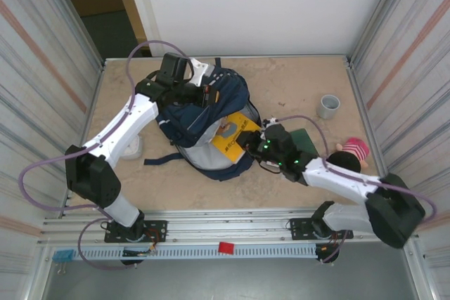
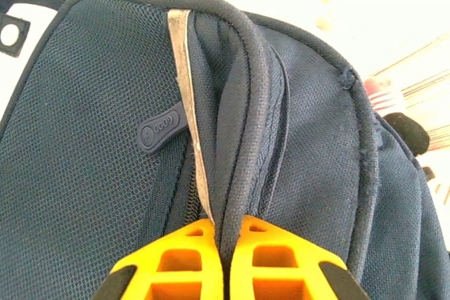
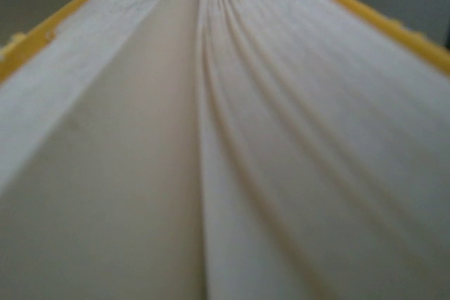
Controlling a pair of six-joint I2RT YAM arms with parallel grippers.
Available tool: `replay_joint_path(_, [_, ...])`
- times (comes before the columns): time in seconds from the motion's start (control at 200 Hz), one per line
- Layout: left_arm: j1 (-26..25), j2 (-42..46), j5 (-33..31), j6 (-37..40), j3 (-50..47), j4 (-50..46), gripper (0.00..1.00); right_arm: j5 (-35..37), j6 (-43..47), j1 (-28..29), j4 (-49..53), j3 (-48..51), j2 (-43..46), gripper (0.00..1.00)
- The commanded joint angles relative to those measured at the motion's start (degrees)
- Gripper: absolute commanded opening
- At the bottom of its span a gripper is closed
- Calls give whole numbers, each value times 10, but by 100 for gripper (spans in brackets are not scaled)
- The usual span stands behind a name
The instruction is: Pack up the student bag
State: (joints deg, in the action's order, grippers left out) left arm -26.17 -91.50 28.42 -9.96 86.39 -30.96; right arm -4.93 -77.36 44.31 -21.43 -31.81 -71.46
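The student bag (image 1: 190, 114), a navy blue backpack, lies in the middle of the table with its main pocket gaping towards the right. My left gripper (image 1: 204, 96) is shut on the bag's dark piped rim beside the zipper; in the left wrist view the orange fingers (image 2: 176, 258) pinch that rim (image 2: 242, 138) between them. A yellow book (image 1: 233, 133) sits slanted in the bag's opening. My right gripper (image 1: 254, 144) holds the book by its near edge. The book's pale page edges (image 3: 225, 138) and yellow cover (image 3: 42, 33) run away from the right wrist camera, hiding the fingers.
A grey cup (image 1: 328, 107) stands at the back right. A doll with a pink striped hat (image 1: 351, 151) and a dark green flat thing (image 1: 305, 138) lie by my right arm. A white object (image 1: 132, 147) sits left of the bag. Metal walls close both sides.
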Motion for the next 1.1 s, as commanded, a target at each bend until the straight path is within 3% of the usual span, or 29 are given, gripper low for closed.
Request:
replay_joint_path(0.0, [10, 11, 53, -20, 38, 70, 0, 78, -49, 23, -214, -19, -77, 0])
replay_joint_path(0.22, [17, 10, 78, -21, 44, 77, 0, 130, -54, 45, -281, -86, -210, 0])
replay_joint_path(0.616, [22, 10, 113, -31, 41, 97, 0, 164, -70, 21, -217, -224, -357, 1])
replay_joint_path(0.867, [25, 6, 109, -34, 38, 100, 0, 160, -93, 4, -95, -267, -396, 27])
replay_joint_path(1.002, [31, 6, 96, -31, 32, 98, 0, 153, -95, -1, -51, -253, -378, 47])
replay_joint_path(1.092, [37, 6, 89, -30, 23, 100, 0, 144, -85, -4, -19, -243, -359, 54])
